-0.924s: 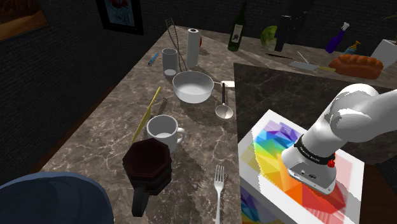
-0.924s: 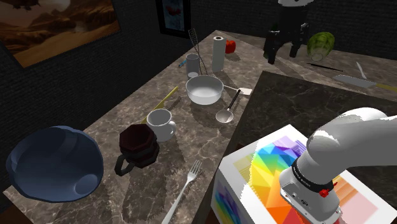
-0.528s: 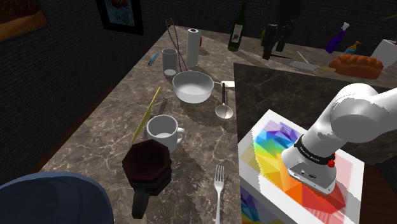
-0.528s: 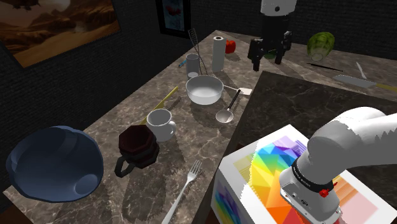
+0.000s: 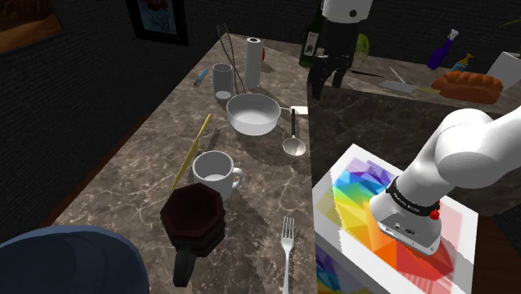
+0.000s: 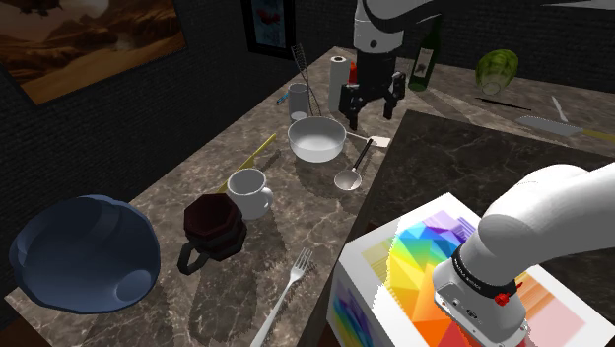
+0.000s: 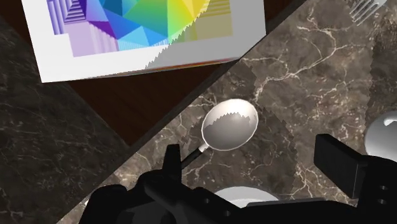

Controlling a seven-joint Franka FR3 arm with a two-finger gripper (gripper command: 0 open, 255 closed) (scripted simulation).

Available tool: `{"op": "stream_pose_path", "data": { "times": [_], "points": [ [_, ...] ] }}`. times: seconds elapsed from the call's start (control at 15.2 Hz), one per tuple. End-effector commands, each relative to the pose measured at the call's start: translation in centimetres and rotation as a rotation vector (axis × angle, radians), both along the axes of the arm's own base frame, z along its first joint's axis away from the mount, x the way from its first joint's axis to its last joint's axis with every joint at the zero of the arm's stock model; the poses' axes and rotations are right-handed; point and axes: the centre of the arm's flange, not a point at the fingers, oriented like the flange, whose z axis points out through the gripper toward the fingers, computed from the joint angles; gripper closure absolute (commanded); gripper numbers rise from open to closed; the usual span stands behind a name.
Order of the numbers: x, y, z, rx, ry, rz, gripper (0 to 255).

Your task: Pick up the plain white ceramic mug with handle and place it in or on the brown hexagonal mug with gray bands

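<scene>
A big blue bowl (image 6: 84,251) sat at the second exterior view's left, on the marble counter (image 6: 315,222). That view showed the bowl whole. The shoulder view cut most of it off.

Just beside the bowl stood the brown mug (image 6: 214,225) with flat sides. It was upright, and its handle pointed at the near edge. The white mug (image 6: 248,189) stood upright right next to it, with its handle on the side of the stand (image 6: 424,266). Nothing held the white mug. In the shoulder view a yellow stick (image 5: 192,149) lay close by it.

Further right were a white bowl (image 6: 316,138), a ladle (image 6: 350,177) and a fork (image 6: 291,281).

The gripper (image 6: 371,102) hung in the air over the ladle's handle end, well apart from the white mug. Its two fingers (image 7: 337,162) were spread wide, with nothing in them. The wrist view looked straight down past them and showed the ladle's round cup on the counter below, next to the stand's rainbow top.

At its right, the shoulder view showed a loaf of bread (image 5: 466,84) and a blue spray bottle (image 5: 442,50). There the second exterior view showed a green round thing (image 6: 496,71) and a knife (image 6: 552,123).
</scene>
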Motion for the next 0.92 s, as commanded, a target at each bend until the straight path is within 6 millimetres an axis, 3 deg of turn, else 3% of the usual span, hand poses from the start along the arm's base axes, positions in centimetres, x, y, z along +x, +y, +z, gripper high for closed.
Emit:
{"op": "stream_pose_path", "data": {
  "times": [0.0, 0.86],
  "points": [
    [0.6, 2.6, -1.1, 0.003, -0.003, 0.001, 0],
    [4.9, 17.6, -7.5, 0.016, -0.023, 0.009, 0]
  ]
}}
